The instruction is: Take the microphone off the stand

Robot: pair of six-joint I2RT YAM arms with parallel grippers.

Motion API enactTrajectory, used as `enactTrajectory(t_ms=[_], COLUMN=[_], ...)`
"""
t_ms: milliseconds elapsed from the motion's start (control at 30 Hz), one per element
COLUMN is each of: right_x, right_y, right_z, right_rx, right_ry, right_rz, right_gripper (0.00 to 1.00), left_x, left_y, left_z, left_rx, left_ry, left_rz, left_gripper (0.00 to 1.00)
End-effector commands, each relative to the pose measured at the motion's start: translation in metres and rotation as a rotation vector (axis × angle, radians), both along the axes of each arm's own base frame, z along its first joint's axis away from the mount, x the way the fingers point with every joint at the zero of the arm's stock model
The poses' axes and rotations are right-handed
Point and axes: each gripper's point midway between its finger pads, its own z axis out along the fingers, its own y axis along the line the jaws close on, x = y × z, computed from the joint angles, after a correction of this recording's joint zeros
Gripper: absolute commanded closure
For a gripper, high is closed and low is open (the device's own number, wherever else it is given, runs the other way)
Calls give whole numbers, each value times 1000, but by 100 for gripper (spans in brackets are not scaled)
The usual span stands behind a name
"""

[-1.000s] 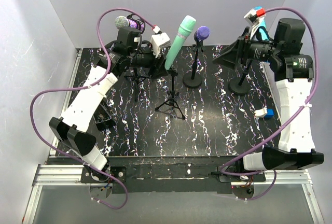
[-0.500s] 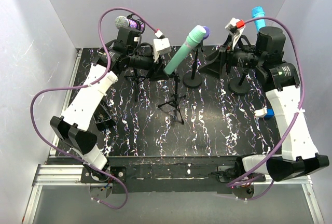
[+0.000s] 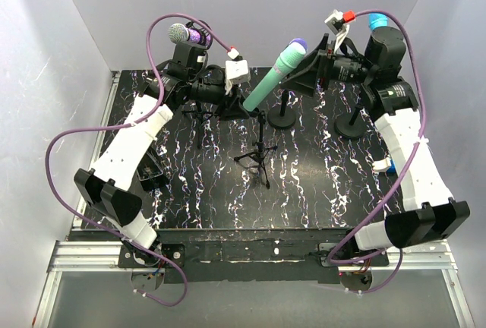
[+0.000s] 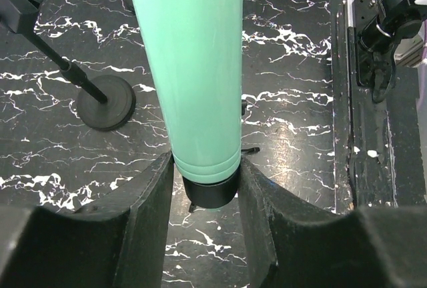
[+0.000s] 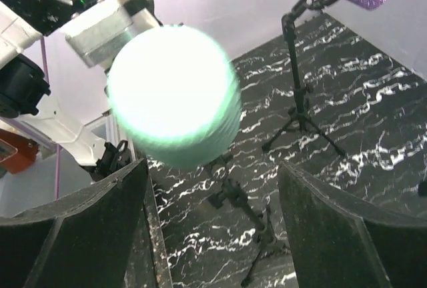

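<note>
The mint-green microphone (image 3: 271,76) leans steeply to the right over the black tripod stand (image 3: 258,153). My left gripper (image 3: 237,102) is shut on its lower end. In the left wrist view the green body (image 4: 190,68) sits between my fingers (image 4: 150,208), its base in a black holder (image 4: 210,191). My right gripper (image 3: 305,72) is open, level with the microphone's head. In the right wrist view the blurred green head (image 5: 175,95) is just above and left of the gap of my right gripper (image 5: 213,166), not touched, with the tripod (image 5: 233,198) below.
A purple microphone (image 3: 188,35) sits on a tripod at the back left. A purple-headed microphone stands on a round-base stand (image 3: 282,119) behind the green one. A blue microphone (image 3: 376,20) has a round-base stand (image 3: 351,126) at right. A small blue-white block (image 3: 389,165) lies right.
The green microphone has tilted further right and down. My right gripper has swung left from the blue microphone's stand to the green head. The tripod has shifted slightly.
</note>
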Motion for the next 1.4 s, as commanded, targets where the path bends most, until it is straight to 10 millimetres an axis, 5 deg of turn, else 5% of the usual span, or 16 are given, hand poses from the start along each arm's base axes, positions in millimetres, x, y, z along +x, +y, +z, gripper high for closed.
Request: enactTrajectory(t_ms=[0,167,367,633,1000,1267,1367], right_x=[0,7,0,-11,-14,-27,-40], right_y=[13,22,28,26,-17,-34,-45], right_z=[28,33,39,52,130,137,134], right_rx=[83,108,120,119,145,107,73], right_ry=[-113,-129,-148,-164,-302,-362,-377], right_rz=[87,97,144,156,19,-9,-25], right_gripper=[15,18,39,99,99,99,99], left_x=[-9,-6,-2,-6,-8,-5,-7], left_y=[5,2,2,4,6,2,-1], left_z=[3,0,-2,-10,-12,-8,-3], left_rx=[22,21,26,53,52,38,24], left_ry=[-38,-15,-26,-6,-9,-20,-23], left_rz=[-44,-43,-31,-23,4,13,15], left_gripper=[100,100,100,100,100,100,88])
